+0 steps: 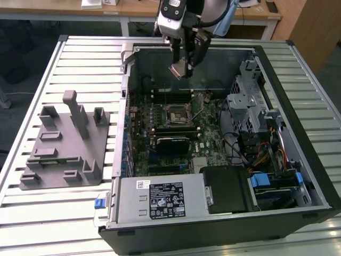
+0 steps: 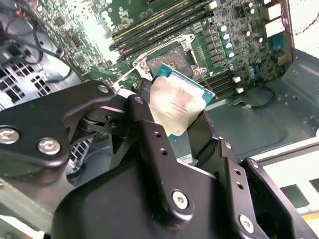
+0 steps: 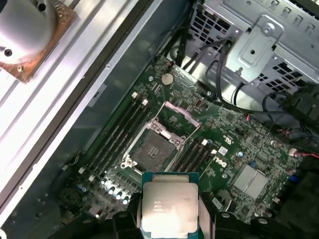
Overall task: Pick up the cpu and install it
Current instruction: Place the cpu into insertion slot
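Observation:
My gripper (image 1: 181, 66) hangs above the back of the open computer case, shut on the cpu (image 1: 180, 70), a flat square chip with a pale silver top plate. The cpu (image 2: 177, 103) sits tilted between the black fingers (image 2: 144, 134) in the second wrist view, and the cpu (image 3: 168, 206) also appears in the first wrist view. Below it lies the open motherboard socket (image 1: 173, 117) with its metal frame lifted. The socket (image 3: 152, 152) is bare and dark inside; the socket (image 2: 170, 59) lies just beyond the chip.
A grey plastic holder tray (image 1: 64, 146) with upright pegs stands on the slatted table at the exterior view's left. Inside the case are RAM slots (image 3: 117, 132), a drive cage (image 1: 250, 96), loose cables (image 1: 237, 146) and a power supply box (image 1: 160, 200).

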You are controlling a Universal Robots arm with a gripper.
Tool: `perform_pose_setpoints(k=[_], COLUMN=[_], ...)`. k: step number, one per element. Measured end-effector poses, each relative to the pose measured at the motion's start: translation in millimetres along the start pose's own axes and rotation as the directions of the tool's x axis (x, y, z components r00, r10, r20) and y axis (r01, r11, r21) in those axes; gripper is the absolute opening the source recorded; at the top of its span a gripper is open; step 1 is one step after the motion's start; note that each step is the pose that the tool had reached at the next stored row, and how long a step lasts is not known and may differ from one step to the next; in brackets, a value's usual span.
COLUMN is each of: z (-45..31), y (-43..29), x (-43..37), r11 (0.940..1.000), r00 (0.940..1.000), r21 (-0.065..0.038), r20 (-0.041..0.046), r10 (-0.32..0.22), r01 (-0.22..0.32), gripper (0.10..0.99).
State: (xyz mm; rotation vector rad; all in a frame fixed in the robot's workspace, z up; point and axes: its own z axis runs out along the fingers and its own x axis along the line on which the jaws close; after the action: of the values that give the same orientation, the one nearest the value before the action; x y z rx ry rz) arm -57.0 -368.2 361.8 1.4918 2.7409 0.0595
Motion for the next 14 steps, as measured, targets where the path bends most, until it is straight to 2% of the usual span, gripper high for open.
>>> perform_pose_setpoints(k=[4,7,11,14], z=[0.3,0.5,0.7,0.9], y=[0.1,0.1,0.1,0.2], x=[0.1,0.2,0.3,0.3], r11=[0.9983,0.9946,0.9867,0.9784], r00=[0.9983,0.9946,0.9867,0.9783], r21=[0.000,0.000,0.000,0.000], r20=[0.0029,0.0052,0.0080,0.0102], r10=[0.058,0.104,0.162,0.207], r01=[-0.058,-0.104,-0.162,-0.207], gripper=[0.541,0.541,0.541,0.541])
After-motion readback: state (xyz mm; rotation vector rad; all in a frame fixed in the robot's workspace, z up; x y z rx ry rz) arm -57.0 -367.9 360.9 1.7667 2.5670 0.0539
